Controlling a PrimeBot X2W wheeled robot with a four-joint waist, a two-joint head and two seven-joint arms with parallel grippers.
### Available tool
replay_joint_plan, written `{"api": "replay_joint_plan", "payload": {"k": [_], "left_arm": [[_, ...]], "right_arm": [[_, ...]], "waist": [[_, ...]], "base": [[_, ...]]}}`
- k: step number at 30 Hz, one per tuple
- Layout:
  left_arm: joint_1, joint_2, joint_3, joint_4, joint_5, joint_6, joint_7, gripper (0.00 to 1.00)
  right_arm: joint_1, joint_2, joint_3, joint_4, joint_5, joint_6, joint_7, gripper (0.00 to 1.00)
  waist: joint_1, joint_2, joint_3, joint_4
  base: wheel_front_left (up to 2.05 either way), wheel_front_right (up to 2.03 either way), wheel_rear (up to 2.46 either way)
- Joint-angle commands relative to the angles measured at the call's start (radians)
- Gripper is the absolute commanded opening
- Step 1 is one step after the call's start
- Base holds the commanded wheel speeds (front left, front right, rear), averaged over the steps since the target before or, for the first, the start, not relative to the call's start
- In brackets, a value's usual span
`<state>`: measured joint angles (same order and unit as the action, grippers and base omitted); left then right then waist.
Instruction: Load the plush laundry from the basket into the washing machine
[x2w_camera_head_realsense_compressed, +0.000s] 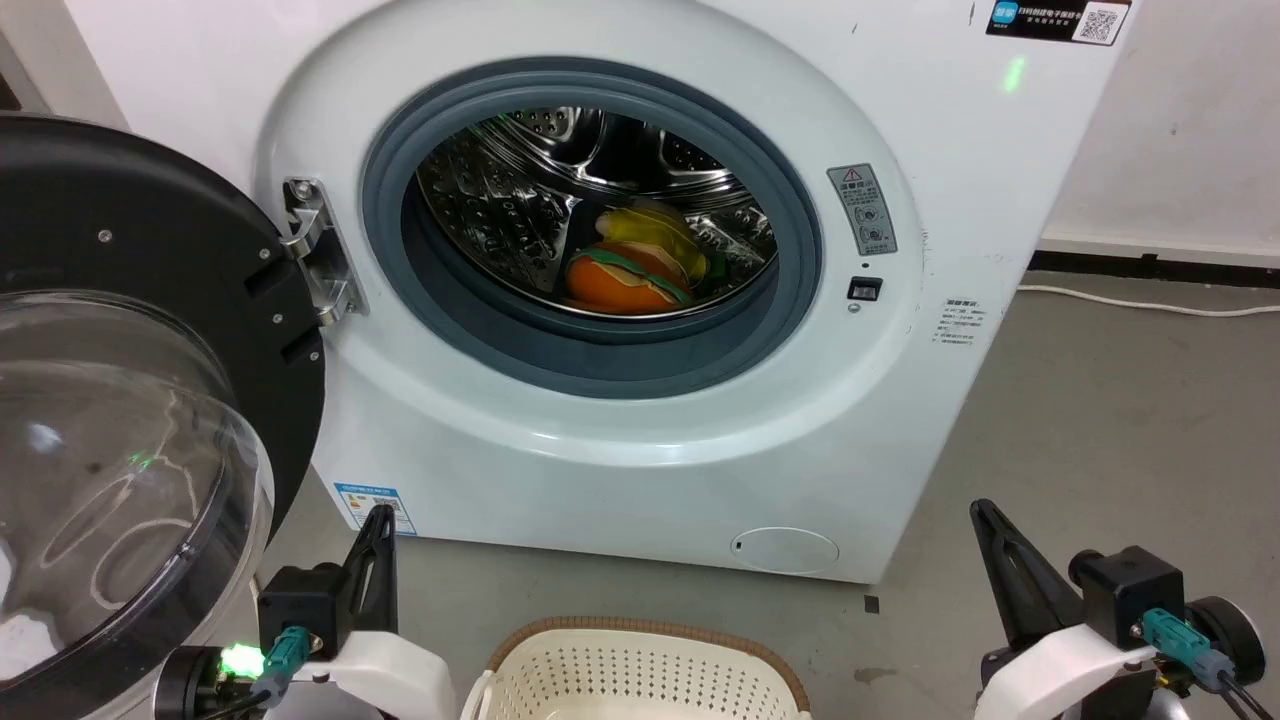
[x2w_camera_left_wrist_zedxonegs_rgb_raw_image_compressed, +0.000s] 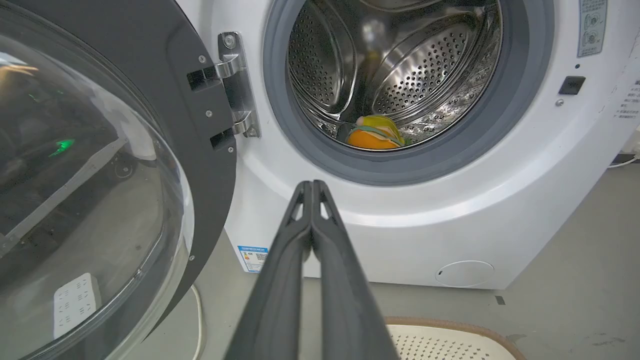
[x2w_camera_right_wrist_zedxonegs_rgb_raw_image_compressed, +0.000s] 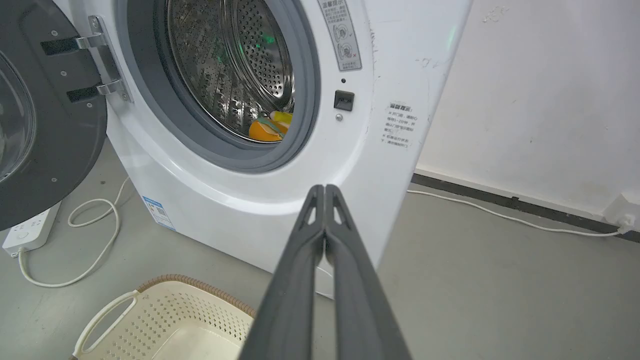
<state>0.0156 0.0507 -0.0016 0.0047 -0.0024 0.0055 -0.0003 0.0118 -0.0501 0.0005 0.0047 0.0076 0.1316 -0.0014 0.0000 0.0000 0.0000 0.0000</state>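
I have the washing machine (x2w_camera_head_realsense_compressed: 640, 470) square ahead, taking up most of my head view, its round door (x2w_camera_head_realsense_compressed: 130, 300) swung wide open to my left on its hinge. On the grey floor (x2w_camera_head_realsense_compressed: 1100, 420) in front of it, at the bottom middle of that view, sits the basket (x2w_camera_head_realsense_compressed: 640, 670), between my two arms. The plush laundry (x2w_camera_head_realsense_compressed: 630, 270) lies at the bottom of the steel drum (x2w_camera_head_realsense_compressed: 520, 190), behind the grey seal: the orange hamburger plush in front, a yellow piece behind it. My left gripper (x2w_camera_head_realsense_compressed: 380, 515) sits low beside the door's lower edge, and its wrist view shows both fingers pressed together at the tips with nothing between them. My right gripper (x2w_camera_head_realsense_compressed: 985, 510) is low on the other side, near the machine's right corner, likewise closed and empty. Both hang well apart from the plush, which lies above and beyond their tips inside the drum.
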Motion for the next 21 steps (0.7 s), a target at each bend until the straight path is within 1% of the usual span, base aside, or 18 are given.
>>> {"api": "replay_joint_plan", "payload": {"k": [1,21], "left_arm": [[-0.016,0.000,0.002,-0.005,0.002,-0.005,0.000,0.00],[-0.016,0.000,0.002,-0.005,0.002,-0.005,0.000,0.00]], "right_arm": [[-0.012,0.000,0.000,-0.005,-0.008,-0.001,0.001,0.00],[-0.012,0.000,0.000,-0.005,-0.008,-0.001,0.001,0.00]], "waist": [[0.0000,0.0000,0.000,0.000],[0.0000,0.0000,0.000,0.000]], "base": [[0.00,0.00,0.00],[0.00,0.00,0.00]]}}
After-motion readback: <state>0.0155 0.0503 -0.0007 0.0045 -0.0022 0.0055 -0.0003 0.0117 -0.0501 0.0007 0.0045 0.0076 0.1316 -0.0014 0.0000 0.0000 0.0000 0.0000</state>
